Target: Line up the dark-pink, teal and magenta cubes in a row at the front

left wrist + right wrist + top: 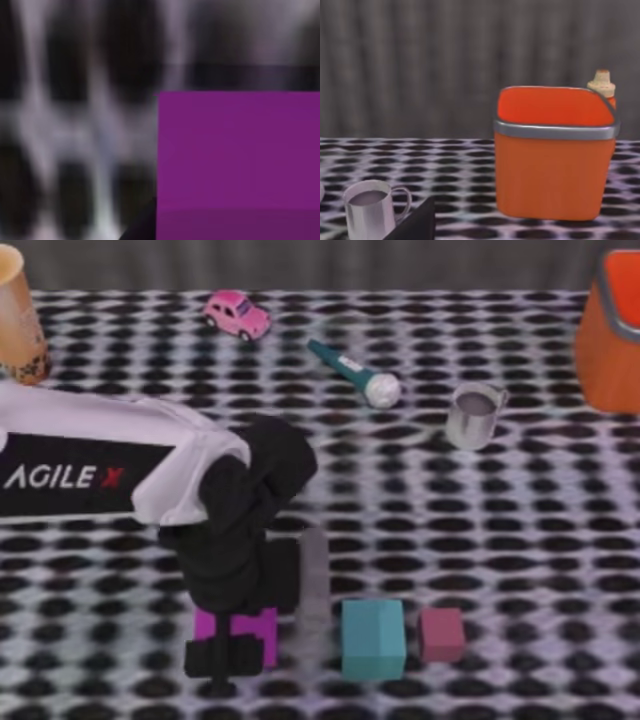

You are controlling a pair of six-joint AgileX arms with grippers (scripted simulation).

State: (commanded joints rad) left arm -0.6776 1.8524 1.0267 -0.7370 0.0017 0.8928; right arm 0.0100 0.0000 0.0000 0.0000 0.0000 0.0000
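Note:
At the front of the table the magenta cube (258,632) sits under my left gripper (222,655), which reaches straight down onto it and is shut on it. The cube (235,155) fills much of the left wrist view, with one dark finger (142,222) against its side. To the right stand the teal cube (373,638) and, beyond a small gap, the smaller dark-pink cube (441,633), level with the magenta one. My right arm is out of the top view; only a dark edge of the right gripper (415,225) shows in its wrist view.
At the back lie a pink toy car (238,314) and a teal microphone (355,373). A metal mug (473,415) stands right of centre, an orange bin (610,330) at the back right, and a tan cup (20,315) at the back left.

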